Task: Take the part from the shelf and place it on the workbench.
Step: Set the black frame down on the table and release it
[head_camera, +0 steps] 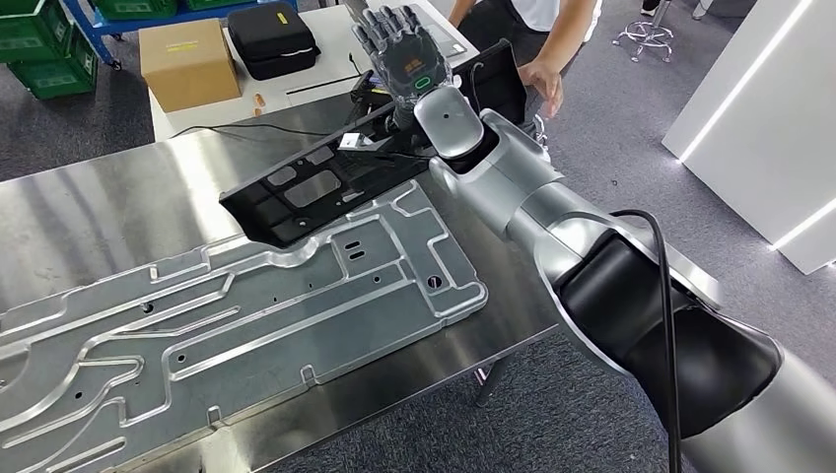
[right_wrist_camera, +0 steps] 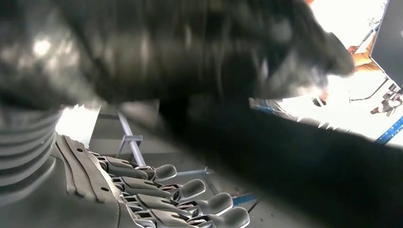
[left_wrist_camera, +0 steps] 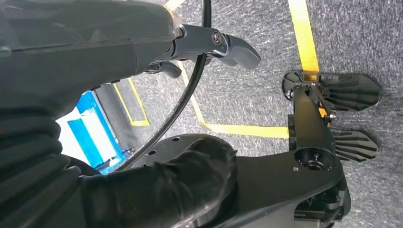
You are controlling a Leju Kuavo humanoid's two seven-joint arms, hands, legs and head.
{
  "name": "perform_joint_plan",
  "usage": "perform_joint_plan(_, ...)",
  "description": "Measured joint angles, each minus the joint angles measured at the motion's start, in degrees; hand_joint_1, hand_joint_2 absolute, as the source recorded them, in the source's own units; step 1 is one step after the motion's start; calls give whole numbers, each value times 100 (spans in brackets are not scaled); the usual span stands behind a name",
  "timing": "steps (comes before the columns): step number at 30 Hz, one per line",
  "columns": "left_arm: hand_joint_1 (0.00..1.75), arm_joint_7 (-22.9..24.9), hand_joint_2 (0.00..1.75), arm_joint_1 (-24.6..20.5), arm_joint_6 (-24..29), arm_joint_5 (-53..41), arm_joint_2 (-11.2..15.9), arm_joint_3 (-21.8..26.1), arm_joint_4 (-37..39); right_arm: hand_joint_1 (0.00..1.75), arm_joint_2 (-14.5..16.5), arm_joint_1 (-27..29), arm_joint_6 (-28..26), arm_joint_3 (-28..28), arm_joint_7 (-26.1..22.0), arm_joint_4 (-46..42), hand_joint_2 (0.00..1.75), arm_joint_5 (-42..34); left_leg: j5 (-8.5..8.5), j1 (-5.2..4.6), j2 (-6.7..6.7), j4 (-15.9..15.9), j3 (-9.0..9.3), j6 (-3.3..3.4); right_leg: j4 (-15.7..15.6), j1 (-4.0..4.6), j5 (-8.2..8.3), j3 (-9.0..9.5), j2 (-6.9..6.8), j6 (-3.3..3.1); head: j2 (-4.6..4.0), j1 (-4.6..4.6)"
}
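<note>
A: Where is the long black moulded plastic part (head_camera: 325, 187)?

B: Lying on the brushed steel workbench (head_camera: 118, 212), one end overlapping the grey machined aluminium plate (head_camera: 246, 305). The right hand (head_camera: 402, 51) is raised above its far end, fingers (head_camera: 380, 30) spread, holding nothing.

A: How will it handle?

B: Probably light and stiff, but long enough to tip; grip near the middle. The steel looks slippery.

A: And the left hand (left_wrist_camera: 142, 190)?

B: Hanging over grey carpet with yellow tape; its grip I cannot tell. A person (head_camera: 537, 39) stands near.
</note>
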Motion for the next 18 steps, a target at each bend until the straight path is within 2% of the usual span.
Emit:
perform_joint_plan(10, 0, -11, 0, 34, -39, 83, -2, -65, 0, 0, -2, 22, 86, -163, -21, 0, 0, 150, -1, 0, 0, 0, 0, 0, -1, 0, 0, -1, 0, 0, 0, 0)
perform_joint_plan(13, 0, -19, 0, 38, -66, 108, -2, -93, 0, 0, -2, 16, 481, -212, -195, 1, 0, -25, -1, 0, 0, 0, 1, 0, 0, 0, 0, 0, 0, 0, 0, 0)
perform_joint_plan(14, 0, -21, 0, 39, -75, 132, -1, -99, 0, 0, 2, 2, 907, -262, -294, 9, 0, -183, -1, 0, 0, 0, 0, 0, 0, 0, 0, 0, 0, 0, 0, 0)
perform_joint_plan(15, 0, -18, 0, 40, -93, 163, 6, -102, -2, 0, 19, -35, 1612, -336, -366, 34, 0, -336, -1, 0, 0, 0, -1, 0, 0, 0, 0, 0, 0, 0, 0, -1)
perform_joint_plan(18, 0, 62, 0, 24, -165, 257, 54, -103, -10, 0, 96, -235, 4547, -505, -368, 142, 0, -443, 0, 0, -1, 0, -1, 0, 0, 0, 0, -3, -1, 0, 0, -1)
